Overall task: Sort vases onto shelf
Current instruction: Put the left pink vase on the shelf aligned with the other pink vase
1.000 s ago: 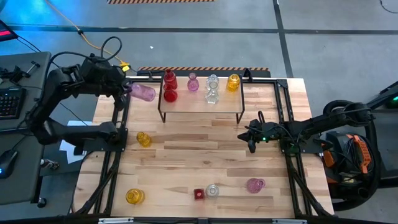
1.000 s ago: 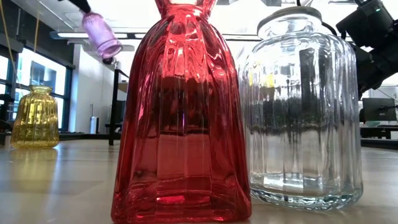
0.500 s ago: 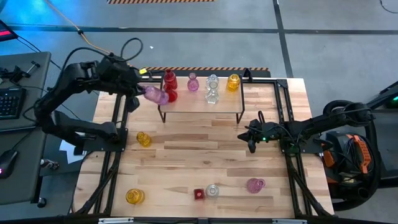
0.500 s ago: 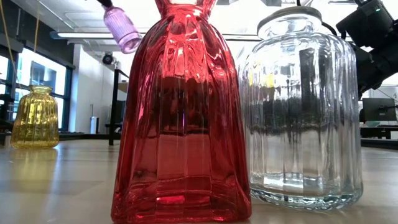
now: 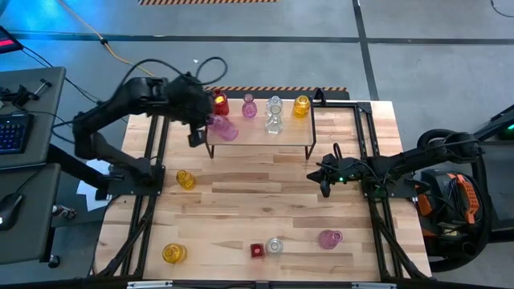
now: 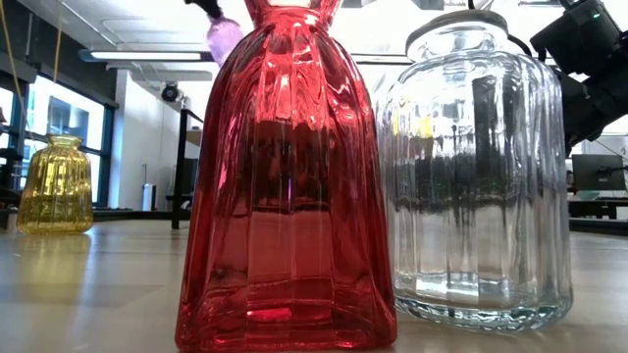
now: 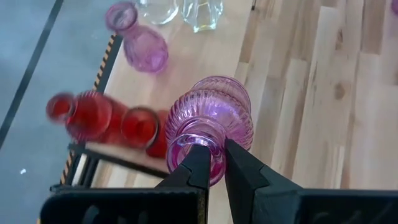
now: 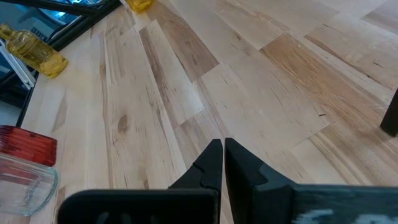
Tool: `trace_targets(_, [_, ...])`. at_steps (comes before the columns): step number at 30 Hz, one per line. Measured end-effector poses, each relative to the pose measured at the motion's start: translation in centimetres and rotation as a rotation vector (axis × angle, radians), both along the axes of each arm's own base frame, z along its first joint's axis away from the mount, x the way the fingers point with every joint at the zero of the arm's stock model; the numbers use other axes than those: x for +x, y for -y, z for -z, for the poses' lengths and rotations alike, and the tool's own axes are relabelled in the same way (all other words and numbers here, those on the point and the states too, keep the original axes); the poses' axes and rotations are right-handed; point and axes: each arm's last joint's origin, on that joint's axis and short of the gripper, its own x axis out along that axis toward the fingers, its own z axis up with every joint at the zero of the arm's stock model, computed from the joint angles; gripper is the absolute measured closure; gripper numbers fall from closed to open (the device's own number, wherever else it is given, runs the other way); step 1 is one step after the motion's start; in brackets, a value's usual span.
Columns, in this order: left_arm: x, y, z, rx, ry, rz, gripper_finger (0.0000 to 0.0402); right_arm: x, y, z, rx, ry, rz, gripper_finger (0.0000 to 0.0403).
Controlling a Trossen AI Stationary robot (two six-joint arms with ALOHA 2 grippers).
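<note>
Pink vase [image 7: 211, 118]: we are holding its rim in our left tool [image 7: 211, 163] above the shelf [image 5: 257, 133]; our right tool [image 8: 222, 155] is resting closed.

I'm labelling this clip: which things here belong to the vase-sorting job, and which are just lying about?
Job:
- shelf with red, pink, clear and yellow vases on it
- pink vase in the left gripper, jaws shut on its rim
- loose vases on the table

Lying about:
- keyboard on the side desk
- right gripper, idle over the table

Ribbed pink vase [image 7: 211, 118], red vases [image 7: 93, 117], pale wood shelf [image 7: 205, 56].
</note>
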Motion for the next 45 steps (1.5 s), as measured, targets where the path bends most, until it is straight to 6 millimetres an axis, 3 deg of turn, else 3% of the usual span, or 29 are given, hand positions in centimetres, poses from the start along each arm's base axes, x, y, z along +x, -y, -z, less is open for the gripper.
trace_targets(8, [5.2, -1.3, 1.3, 0.05, -0.088, 0.048, 0.0387, 0.0, 0.0, 0.0, 0.0, 0.0, 0.0, 0.0402])
trace_targets(18, [8.6, -2.4, 2.6, 0.112, -0.211, 0.115, 0.0385, 0.0, 0.0, 0.0, 0.0, 0.0, 0.0, 0.0402])
trace_targets(30, [11.2, -3.2, 3.5, 0.196, -0.296, 0.186, 0.038, 0.0, 0.0, 0.0, 0.0, 0.0, 0.0, 0.0402])
trace_targets(45, [12.4, -3.3, 4.6, 0.24, -0.362, 0.229, 0.0375, 0.0, 0.0, 0.0, 0.0, 0.0, 0.0, 0.0402])
